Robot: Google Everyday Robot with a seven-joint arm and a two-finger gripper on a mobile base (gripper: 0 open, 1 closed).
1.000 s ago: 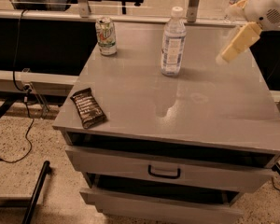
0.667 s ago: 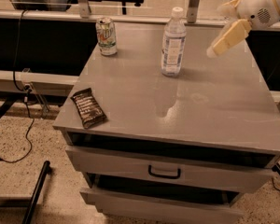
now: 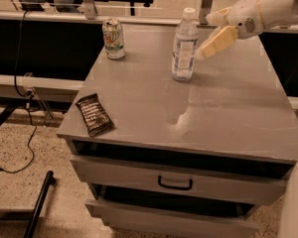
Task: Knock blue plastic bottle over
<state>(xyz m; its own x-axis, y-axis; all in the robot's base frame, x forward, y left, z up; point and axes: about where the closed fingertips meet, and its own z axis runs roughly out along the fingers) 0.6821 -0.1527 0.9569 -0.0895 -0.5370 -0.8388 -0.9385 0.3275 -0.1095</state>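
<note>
The blue plastic bottle (image 3: 184, 45) is clear with a white cap and a blue-and-white label. It stands upright at the back middle of the grey cabinet top (image 3: 228, 108). My gripper (image 3: 211, 33) comes in from the upper right, with its cream fingertips (image 3: 216, 42) right beside the bottle's upper right side, almost touching it.
A green-and-white soda can (image 3: 113, 38) stands at the back left of the top. A dark snack packet (image 3: 94, 114) lies near the front left edge. Below the top is a drawer with a black handle (image 3: 175, 183). A cable (image 3: 25, 128) trails on the floor at left.
My gripper has moved left and slightly down, from well right of the bottle to right beside it. The bottle has stayed upright.
</note>
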